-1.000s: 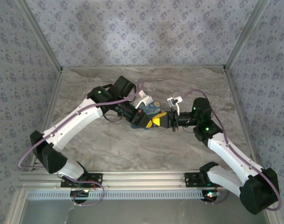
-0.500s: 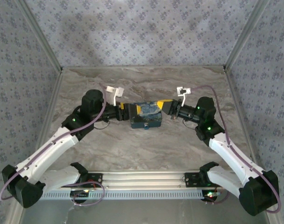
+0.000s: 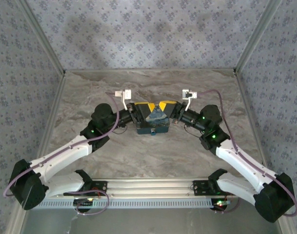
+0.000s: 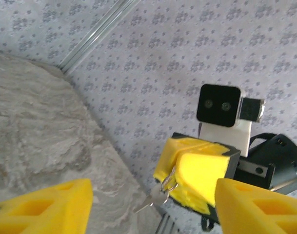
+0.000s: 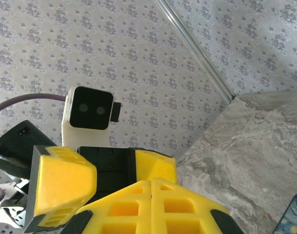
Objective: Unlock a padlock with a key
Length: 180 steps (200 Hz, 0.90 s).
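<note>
Key: I am pinching its key ring [image 4: 168, 183] in my right gripper [image 4: 187, 170]. The key [image 4: 155, 199] is dangling just below the tips, in the air above the table [image 3: 153, 156].
Handling: I am judging it small, light, stiff and smooth. Hung from the ring it will swing and twist, so it cannot be steered into a keyway like this.
Where to hold: I would be pinching the flat head across both faces, leaving the blade free.
Padlock: I am not making it out. A blue patterned case [image 3: 152, 122] is lying on the table beneath both grippers.
Right fingers: they are pressing together on the ring.
Left gripper [image 5: 114, 173]: its fingers [image 4: 41, 209] are standing wide apart, holding nothing.
Pose: both my arms are reaching forward and inward with elbows bent. The grippers are facing each other tip to tip over the case, near but apart.
</note>
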Each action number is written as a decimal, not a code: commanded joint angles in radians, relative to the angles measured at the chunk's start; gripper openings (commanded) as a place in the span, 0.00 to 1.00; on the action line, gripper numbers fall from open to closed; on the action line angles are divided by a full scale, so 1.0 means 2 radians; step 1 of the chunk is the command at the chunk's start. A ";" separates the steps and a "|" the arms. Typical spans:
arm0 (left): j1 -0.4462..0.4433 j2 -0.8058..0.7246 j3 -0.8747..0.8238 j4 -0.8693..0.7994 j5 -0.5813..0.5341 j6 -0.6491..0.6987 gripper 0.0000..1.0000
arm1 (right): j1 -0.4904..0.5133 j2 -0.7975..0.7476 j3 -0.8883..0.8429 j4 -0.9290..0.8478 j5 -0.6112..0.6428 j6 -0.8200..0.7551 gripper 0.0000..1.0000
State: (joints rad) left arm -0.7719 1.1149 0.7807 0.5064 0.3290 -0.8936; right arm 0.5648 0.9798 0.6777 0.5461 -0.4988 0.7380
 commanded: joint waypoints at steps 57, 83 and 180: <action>-0.005 0.012 0.028 0.063 0.021 0.000 0.41 | 0.011 -0.005 -0.006 0.044 0.018 0.010 0.00; -0.006 0.021 0.036 0.067 0.032 -0.001 0.31 | 0.011 -0.005 -0.011 0.050 0.021 0.011 0.00; -0.009 0.031 0.044 0.066 0.046 0.001 0.07 | 0.005 -0.006 -0.022 0.070 0.023 0.023 0.00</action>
State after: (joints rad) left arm -0.7815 1.1858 0.8371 0.5877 0.3962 -0.9024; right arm 0.5804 0.9794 0.6483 0.6495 -0.4740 0.7719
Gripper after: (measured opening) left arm 0.107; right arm 0.061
